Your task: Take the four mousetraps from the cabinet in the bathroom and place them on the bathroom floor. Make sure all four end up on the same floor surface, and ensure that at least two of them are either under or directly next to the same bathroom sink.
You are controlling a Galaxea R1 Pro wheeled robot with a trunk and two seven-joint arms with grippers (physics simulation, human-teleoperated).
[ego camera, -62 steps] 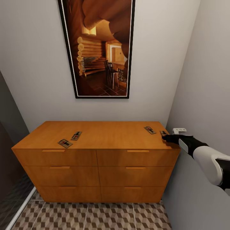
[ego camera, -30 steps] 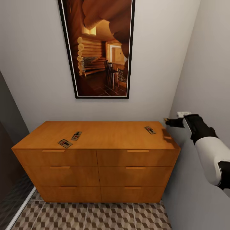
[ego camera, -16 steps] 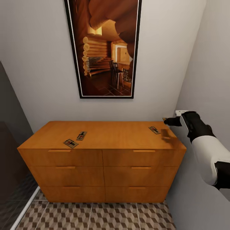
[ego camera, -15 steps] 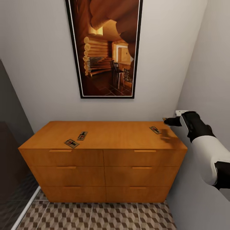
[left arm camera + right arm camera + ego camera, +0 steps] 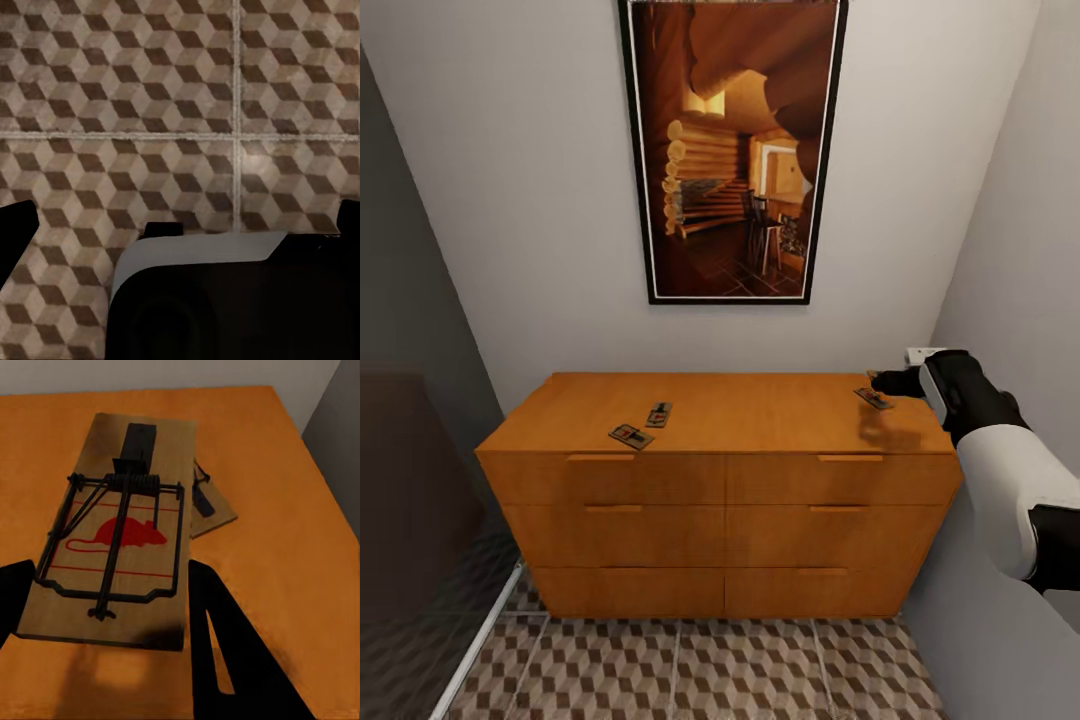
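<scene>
The right end effector [image 5: 878, 380] hangs above the right rear corner of the cabinet [image 5: 720, 500], pinching a mousetrap [image 5: 112, 547] between its two dark fingers [image 5: 225, 652]. In the right wrist view that trap sits lifted over the orange top, its metal bar and red mouse print facing up, and another mousetrap [image 5: 208, 506] lies on the wood partly hidden beneath it. In the head view this one [image 5: 874, 399] rests flat on the top just below the end effector. Two more mousetraps [image 5: 631, 436] [image 5: 658, 414] lie near each other toward the left front of the top. The bathroom floor [image 5: 700, 670] runs in front of the cabinet. The left end effector [image 5: 180, 217] faces the floor tiles [image 5: 150, 97]; its dark tips at the picture's edges look spread apart, though little of them is visible, with nothing between them
</scene>
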